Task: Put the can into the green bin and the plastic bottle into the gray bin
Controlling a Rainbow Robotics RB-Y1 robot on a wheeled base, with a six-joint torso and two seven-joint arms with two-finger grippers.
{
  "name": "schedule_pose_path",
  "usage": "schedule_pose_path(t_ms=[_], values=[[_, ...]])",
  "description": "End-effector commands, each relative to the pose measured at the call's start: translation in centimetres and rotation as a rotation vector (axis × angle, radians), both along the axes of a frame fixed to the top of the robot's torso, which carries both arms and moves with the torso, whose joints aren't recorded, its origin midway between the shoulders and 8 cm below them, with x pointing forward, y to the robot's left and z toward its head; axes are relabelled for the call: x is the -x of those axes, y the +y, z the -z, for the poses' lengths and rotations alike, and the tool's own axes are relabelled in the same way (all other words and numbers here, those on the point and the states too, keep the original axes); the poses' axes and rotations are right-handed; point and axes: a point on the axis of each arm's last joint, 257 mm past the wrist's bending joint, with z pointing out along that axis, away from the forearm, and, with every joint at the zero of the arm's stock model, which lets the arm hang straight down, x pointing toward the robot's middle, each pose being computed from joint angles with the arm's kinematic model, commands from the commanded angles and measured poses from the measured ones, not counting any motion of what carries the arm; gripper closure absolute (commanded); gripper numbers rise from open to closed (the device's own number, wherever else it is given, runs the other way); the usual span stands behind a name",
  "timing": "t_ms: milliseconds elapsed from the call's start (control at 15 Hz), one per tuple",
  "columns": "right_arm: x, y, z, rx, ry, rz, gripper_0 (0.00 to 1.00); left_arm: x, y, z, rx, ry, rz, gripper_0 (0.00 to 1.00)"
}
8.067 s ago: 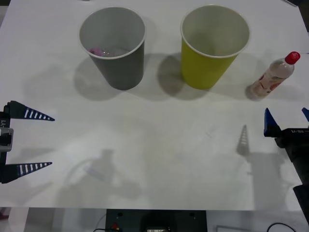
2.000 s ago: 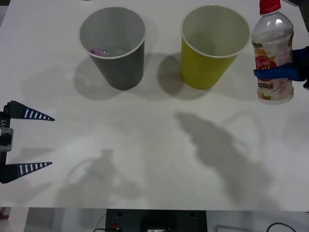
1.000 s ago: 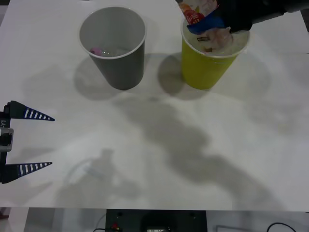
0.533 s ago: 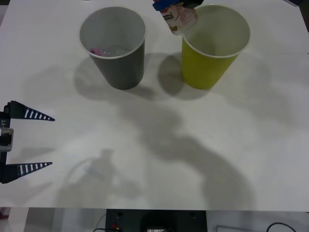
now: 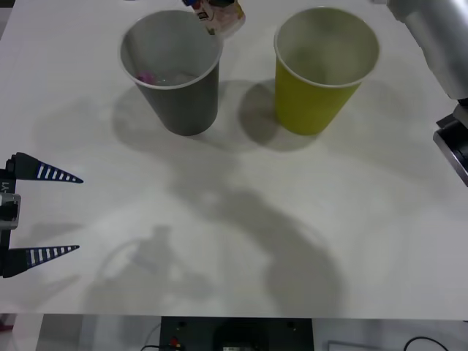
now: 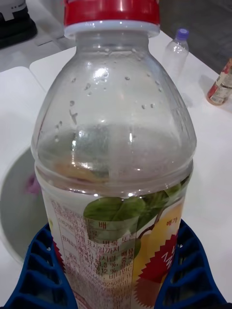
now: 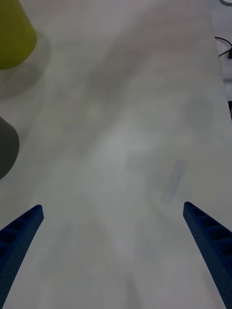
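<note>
Left gripper [image 5: 44,213] parked low at nine o'clock of the front view, blue ribbed fingers [image 7: 19,241] spread wide apart, right arm [image 5: 439,36] reaching in from two o'clock toward twelve, right gripper [image 6: 116,285] clamped either side of its load

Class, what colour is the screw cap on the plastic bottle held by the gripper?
Red; the plastic bottle shows its cap best in the right wrist view.

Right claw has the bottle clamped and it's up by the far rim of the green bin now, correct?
Not quite. The right claw does clamp the plastic bottle, but the front view shows it by the far rim of the gray bin, not the green bin.
</note>
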Motion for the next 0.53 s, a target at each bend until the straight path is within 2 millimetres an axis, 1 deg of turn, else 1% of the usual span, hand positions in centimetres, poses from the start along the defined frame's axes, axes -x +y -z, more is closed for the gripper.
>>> schedule_pose_path(t_ms=[67,133,267,467,533], values=[[-1.3,1.9,0.7,-0.035,-0.019,-0.001,1.0,0.0,0.0,0.0,0.0,0.0,0.0,0.0],[-1.5,3.1,1.2,-0.041,-0.028,-0.008,1.0,0.0,0.0,0.0,0.0,0.0,0.0,0.0],[-1.7,4.0,1.7,-0.037,-0.045,-0.014,1.0,0.0,0.0,0.0,0.0,0.0,0.0,0.0],[-1.2,5.1,1.8,-0.047,-0.042,-0.032,1.0,0.0,0.0,0.0,0.0,0.0,0.0,0.0],[-1.1,5.2,1.8,-0.049,-0.04,-0.035,1.0,0.0,0.0,0.0,0.0,0.0,0.0,0.0]])
